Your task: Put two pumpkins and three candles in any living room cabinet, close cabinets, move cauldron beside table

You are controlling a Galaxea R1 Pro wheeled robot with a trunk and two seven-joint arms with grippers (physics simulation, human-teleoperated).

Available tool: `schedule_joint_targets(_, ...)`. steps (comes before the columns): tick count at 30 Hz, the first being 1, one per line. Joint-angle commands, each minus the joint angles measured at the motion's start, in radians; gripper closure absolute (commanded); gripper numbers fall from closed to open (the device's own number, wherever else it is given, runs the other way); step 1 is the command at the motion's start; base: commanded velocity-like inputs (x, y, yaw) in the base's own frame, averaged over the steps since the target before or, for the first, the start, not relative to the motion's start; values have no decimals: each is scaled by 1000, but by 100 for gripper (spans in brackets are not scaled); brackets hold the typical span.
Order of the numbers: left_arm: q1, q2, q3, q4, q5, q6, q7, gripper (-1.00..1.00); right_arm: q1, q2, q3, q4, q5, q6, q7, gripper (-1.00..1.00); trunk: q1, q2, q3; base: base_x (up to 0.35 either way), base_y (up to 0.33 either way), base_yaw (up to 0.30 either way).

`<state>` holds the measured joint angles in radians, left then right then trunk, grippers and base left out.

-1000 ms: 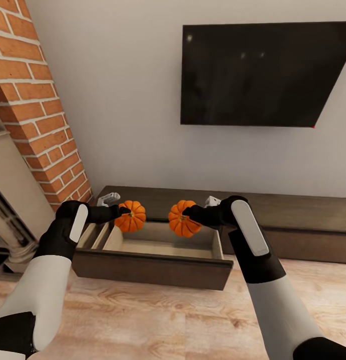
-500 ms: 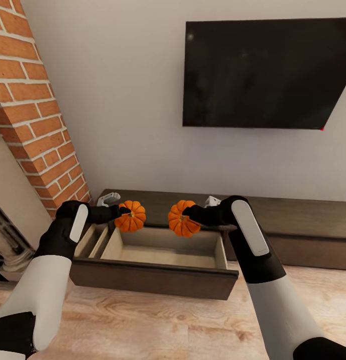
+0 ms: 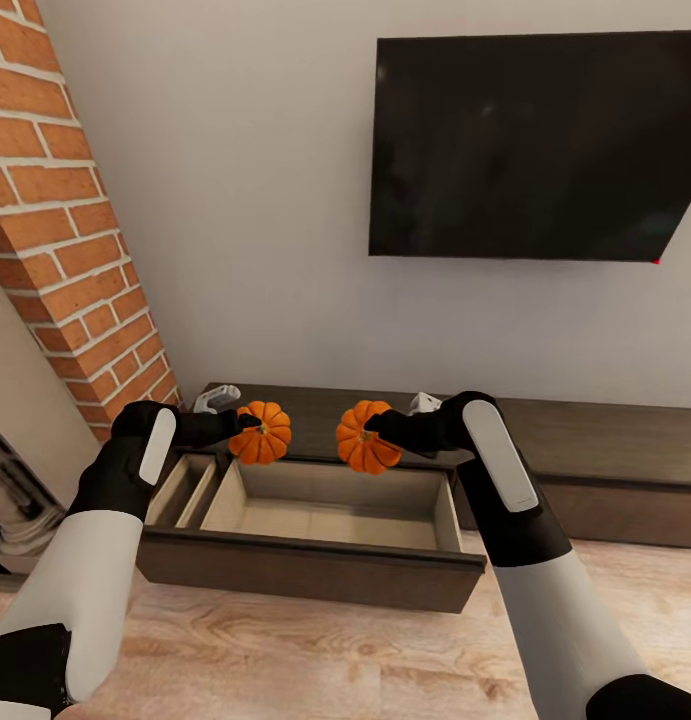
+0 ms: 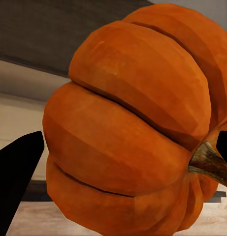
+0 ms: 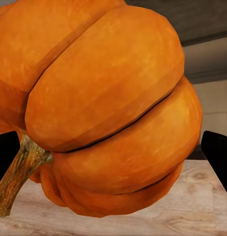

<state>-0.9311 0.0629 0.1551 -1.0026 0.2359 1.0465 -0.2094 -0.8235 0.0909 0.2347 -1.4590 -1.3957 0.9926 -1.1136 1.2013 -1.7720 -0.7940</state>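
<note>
At the centre of the head view, the left gripper [image 3: 247,424] grasps 1 pumpkin [image 3: 262,432] and the right gripper [image 3: 371,428] grasps the other pumpkin [image 3: 363,437], both held above the pulled-out drawer [image 3: 315,500] of the dark cabinet [image 3: 585,440].
</note>
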Motion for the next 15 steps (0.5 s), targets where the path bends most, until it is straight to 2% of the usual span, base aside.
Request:
schedule_joint_targets(1, 0, 0, 0, 0, 0, 1, 1, 100, 0, -1, 0, 0, 0, 0, 0, 100, 0, 0, 0, 6, 1, 0)
schedule_joint_targets(6, 0, 0, 0, 0, 0, 1, 1, 100, 0, -3, 0, 0, 0, 0, 0, 100, 0, 0, 0, 12, 6, -81)
schedule_joint_targets(9, 0, 0, 0, 0, 0, 1, 1, 100, 0, -3, 0, 0, 0, 1, 0, 100, 0, 0, 0, 172, 81, -136)
schedule_joint_targets(15, 0, 0, 0, 0, 0, 1, 1, 100, 1, -3, 0, 0, 0, 2, 0, 100, 0, 0, 0, 107, 22, -26)
